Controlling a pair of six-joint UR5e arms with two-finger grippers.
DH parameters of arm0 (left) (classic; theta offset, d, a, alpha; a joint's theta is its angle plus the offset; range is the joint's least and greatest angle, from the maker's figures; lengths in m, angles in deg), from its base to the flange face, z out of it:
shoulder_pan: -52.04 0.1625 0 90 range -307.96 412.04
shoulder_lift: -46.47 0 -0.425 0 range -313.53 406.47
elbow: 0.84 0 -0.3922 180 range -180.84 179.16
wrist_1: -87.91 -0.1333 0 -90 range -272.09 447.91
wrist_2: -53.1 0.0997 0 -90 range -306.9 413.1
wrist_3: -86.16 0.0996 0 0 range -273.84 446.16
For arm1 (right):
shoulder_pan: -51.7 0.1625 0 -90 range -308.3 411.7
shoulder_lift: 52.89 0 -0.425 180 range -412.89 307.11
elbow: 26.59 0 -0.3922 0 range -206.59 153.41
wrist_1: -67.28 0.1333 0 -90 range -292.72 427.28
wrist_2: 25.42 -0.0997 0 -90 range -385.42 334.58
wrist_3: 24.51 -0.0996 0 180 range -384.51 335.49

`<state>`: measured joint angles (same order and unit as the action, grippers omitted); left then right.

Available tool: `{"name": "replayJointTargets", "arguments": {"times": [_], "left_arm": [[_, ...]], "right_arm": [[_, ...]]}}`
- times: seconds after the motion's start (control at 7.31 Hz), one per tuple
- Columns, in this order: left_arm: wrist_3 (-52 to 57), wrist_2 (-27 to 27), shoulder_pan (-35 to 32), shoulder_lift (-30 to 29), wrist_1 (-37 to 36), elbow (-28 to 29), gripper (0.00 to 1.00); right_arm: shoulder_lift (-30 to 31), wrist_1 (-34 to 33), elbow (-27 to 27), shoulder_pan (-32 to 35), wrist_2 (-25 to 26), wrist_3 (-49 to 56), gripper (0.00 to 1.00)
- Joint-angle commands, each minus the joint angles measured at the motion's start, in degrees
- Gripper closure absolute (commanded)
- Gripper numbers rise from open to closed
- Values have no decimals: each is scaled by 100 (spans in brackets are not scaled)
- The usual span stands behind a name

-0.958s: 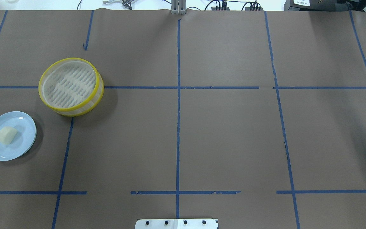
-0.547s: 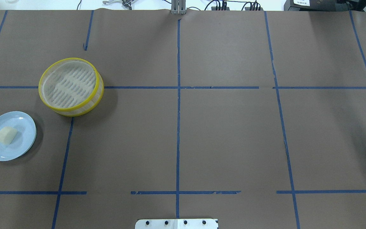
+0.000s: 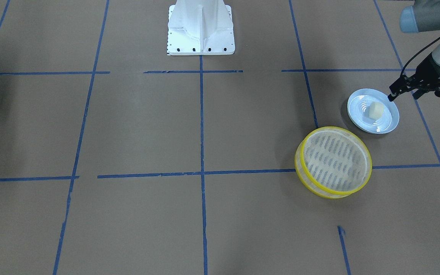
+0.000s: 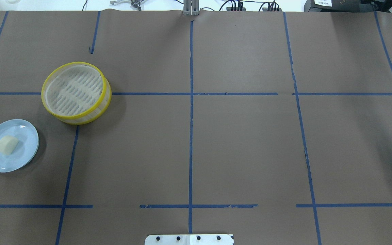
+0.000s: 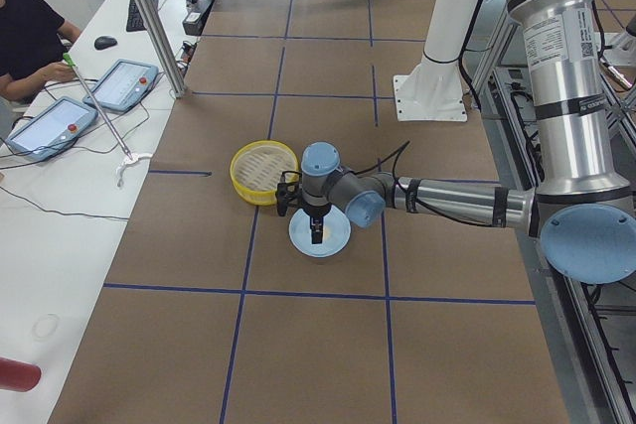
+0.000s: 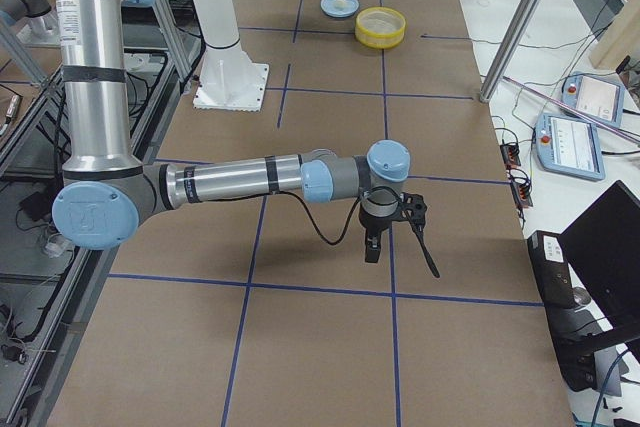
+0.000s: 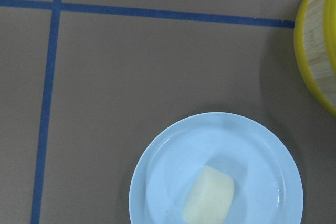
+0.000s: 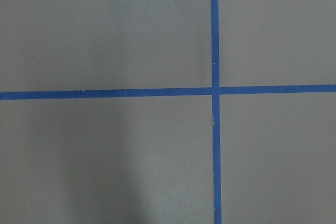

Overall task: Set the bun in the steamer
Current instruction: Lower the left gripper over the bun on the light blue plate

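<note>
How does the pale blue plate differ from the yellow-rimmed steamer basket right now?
The yellow-rimmed steamer basket is wider than the pale blue plate. The steamer has an upright wall and slotted floor; the plate is shallow and smooth. The plate holds the cream-white bun; the steamer is empty. Both are round, resting on the table.

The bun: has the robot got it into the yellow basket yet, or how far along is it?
Nothing is done yet: the bun lies on the blue plate and the steamer is empty. In hand: the left gripper hangs open by the plate's rim. To do: grasp, lift, drop it in.
</note>
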<state>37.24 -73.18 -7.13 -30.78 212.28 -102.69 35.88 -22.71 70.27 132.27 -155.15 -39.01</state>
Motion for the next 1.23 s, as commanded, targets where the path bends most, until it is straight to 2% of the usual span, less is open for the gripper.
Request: {"name": "replayJointTargets", "arguments": {"times": [0.0,0.96,1.09], "left_arm": [[-459,86,395,-61,580,350,0],[-504,481,880,-263,562,543,0],[-496,490,880,-264,562,543,3]], "right_arm": [[0,0,0,-6,0,0,0],[0,0,0,3,0,0,0],[0,0,0,-6,0,0,0]]}}
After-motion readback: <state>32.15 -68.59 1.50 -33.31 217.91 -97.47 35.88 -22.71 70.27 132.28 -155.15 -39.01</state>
